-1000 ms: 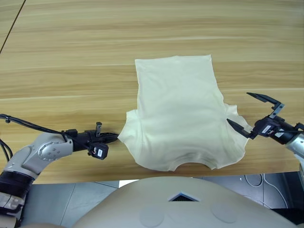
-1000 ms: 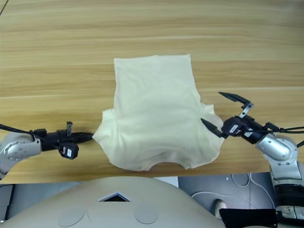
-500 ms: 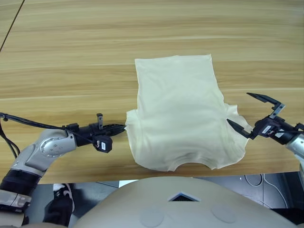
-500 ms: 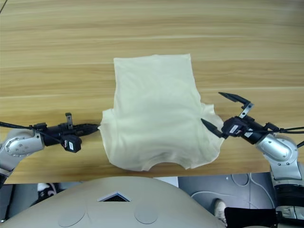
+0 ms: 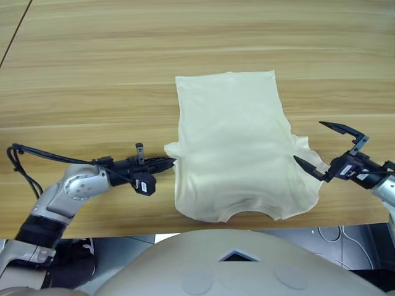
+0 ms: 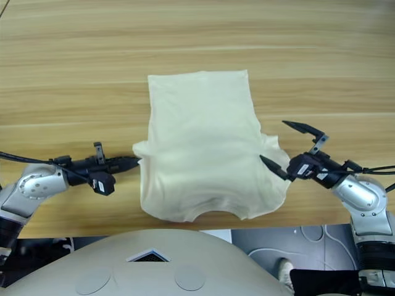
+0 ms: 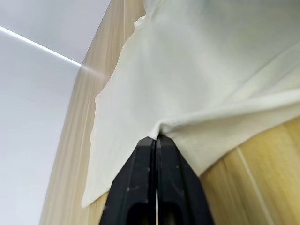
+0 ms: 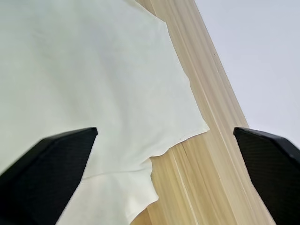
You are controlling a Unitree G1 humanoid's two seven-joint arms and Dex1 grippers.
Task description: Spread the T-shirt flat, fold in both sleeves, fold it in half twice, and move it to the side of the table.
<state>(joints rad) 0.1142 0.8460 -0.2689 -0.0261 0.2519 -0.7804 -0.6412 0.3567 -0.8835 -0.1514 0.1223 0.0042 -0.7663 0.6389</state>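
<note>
A pale yellow T-shirt (image 5: 234, 148) lies spread on the wooden table (image 5: 92, 74), collar toward the near edge, hem toward the far side. My left gripper (image 5: 171, 162) is shut on the edge of the shirt's left sleeve (image 7: 187, 131), which is pushed in against the body. My right gripper (image 5: 321, 151) stands open beside the right sleeve (image 5: 308, 166), one finger above the cloth and one out over bare wood. In the right wrist view both black fingers (image 8: 51, 164) frame the sleeve (image 8: 140, 187).
Bare wood stretches far beyond the shirt and to both sides. The table's near edge (image 5: 92, 233) runs just below the collar, with floor beyond it.
My left gripper has slid to the right, carrying the left sleeve inward over the shirt's body. The right gripper has barely moved.
</note>
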